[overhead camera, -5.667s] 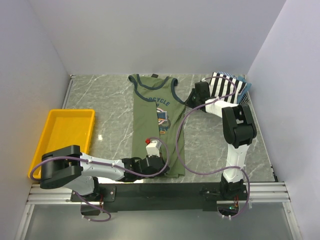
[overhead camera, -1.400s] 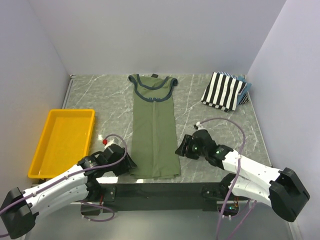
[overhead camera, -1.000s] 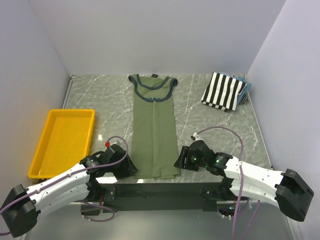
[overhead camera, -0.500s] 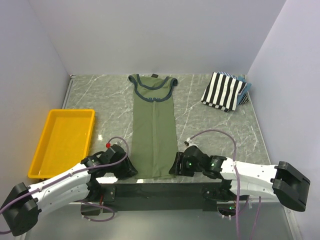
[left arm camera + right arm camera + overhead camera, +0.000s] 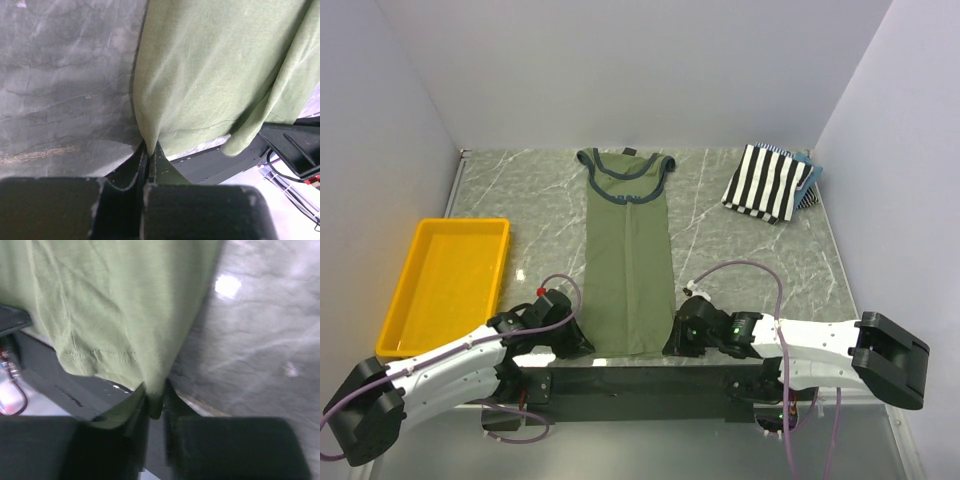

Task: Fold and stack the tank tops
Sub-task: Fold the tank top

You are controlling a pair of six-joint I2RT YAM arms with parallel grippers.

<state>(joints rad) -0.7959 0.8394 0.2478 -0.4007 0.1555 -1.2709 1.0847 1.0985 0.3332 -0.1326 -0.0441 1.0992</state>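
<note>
The olive-green tank top (image 5: 630, 265) lies as a long narrow strip down the middle of the table, navy-trimmed neck at the far end, graphic hidden. My left gripper (image 5: 582, 343) is shut on its near left hem corner; the left wrist view shows cloth (image 5: 210, 75) pinched between the jaws (image 5: 148, 150). My right gripper (image 5: 672, 342) is shut on the near right hem corner; the right wrist view shows cloth (image 5: 120, 305) pinched there (image 5: 156, 407). The folded black-and-white striped tank top (image 5: 770, 182) lies at the far right.
A yellow plastic tray (image 5: 415, 312) stands at the left. The black base rail (image 5: 640, 382) runs along the near table edge, just under the hem. White walls close in the table on three sides.
Both grippers moved to the hem's near corners and closed on them. Earlier, the top was folded narrower, hiding its graphic.
</note>
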